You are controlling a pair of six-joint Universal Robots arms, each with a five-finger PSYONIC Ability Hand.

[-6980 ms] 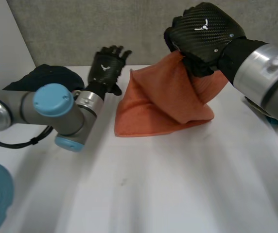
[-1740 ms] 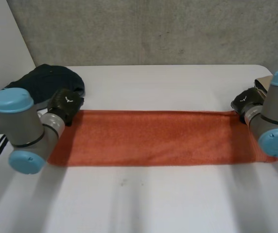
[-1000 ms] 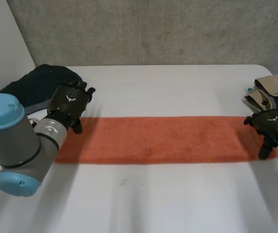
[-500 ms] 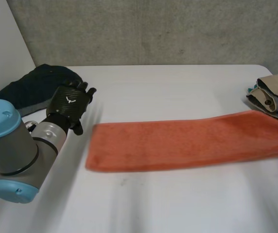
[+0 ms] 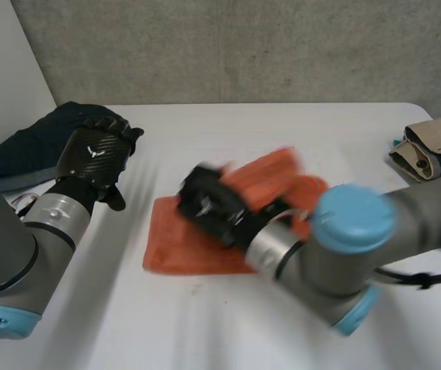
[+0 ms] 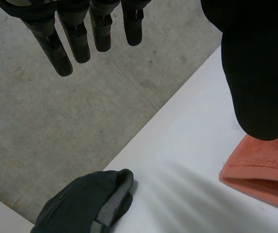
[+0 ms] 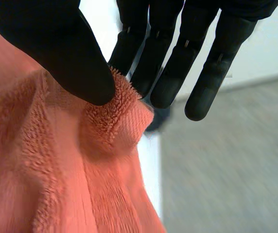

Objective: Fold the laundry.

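The orange towel (image 5: 176,248) lies in the middle of the white table (image 5: 205,331), doubled over on itself. My right hand (image 5: 209,204) has reached across to the towel's left end and is shut on a corner of it. In the right wrist view the thumb (image 7: 56,48) and straight fingers pinch the fuzzy towel (image 7: 56,170) corner between them. My left hand (image 5: 93,166) hovers just left of the towel, open and holding nothing. In the left wrist view its fingers (image 6: 80,34) hang straight, with the towel's corner (image 6: 265,165) lying past its thumb.
A dark garment (image 5: 51,135) is heaped at the table's back left corner, near my left hand; it also shows as a dark garment (image 6: 85,204) in the left wrist view. A beige folded stack (image 5: 436,150) sits at the right edge. A grey wall stands behind.
My right hand has swept leftwards, carrying the towel's right end over onto its left end, so the long strip is now doubled. My left hand has moved to the left.
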